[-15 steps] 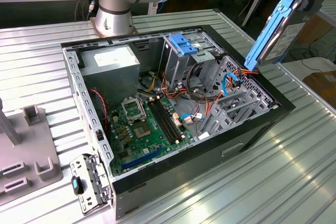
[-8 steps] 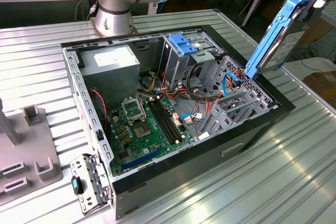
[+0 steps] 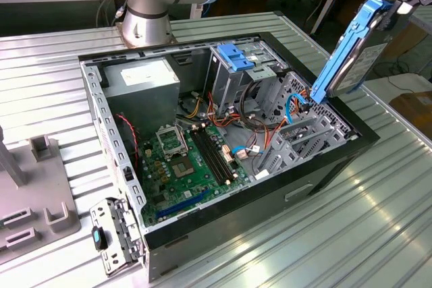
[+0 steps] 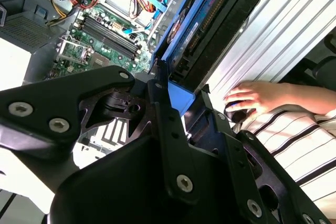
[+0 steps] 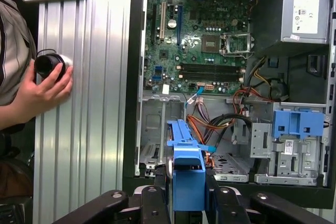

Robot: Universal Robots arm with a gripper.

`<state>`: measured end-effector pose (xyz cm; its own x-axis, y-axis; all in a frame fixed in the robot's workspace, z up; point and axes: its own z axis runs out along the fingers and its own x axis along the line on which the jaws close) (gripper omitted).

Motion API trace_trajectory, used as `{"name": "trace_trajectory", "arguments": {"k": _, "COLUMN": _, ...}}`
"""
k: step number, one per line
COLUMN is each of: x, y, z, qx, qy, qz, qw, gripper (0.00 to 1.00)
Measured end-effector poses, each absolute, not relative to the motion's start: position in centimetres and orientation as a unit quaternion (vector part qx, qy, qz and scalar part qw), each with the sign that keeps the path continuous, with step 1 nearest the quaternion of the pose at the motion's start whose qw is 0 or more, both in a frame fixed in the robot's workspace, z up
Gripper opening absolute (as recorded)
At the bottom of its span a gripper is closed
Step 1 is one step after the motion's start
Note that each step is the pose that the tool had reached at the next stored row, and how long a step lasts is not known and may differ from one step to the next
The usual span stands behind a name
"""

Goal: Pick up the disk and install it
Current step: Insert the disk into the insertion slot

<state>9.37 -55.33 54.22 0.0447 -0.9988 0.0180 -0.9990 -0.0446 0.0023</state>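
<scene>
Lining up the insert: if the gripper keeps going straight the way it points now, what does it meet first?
Probably the metal drive cage in the open case: the gripper, shut on the disk, points there. The disk's lower end would touch first; depth is unclear.

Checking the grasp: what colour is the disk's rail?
Bright blue rail, clearest in the exterior view.

One disk (image 3: 356, 45), blue rail, at 2 o'clock in exterior view. One gripper (image 3: 390, 6) on it. One open computer case (image 3: 324, 166) at centre. One green board (image 3: 192, 163) inside. One grey power box (image 3: 143, 77) at 11 o'clock. One blue latch (image 3: 235, 56) at 12 o'clock. One hand (image 5: 39, 90) at 9 o'clock in first wrist view.
</scene>
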Motion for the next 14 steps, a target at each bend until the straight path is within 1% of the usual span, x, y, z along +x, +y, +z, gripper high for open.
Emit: {"name": "trace_trajectory", "arguments": {"k": 14, "x": 9.37, "y": -55.33, "z": 53.98, "qx": 0.723, "qy": -0.691, "qz": 0.006, "qw": 0.007, "gripper": 0.36}}
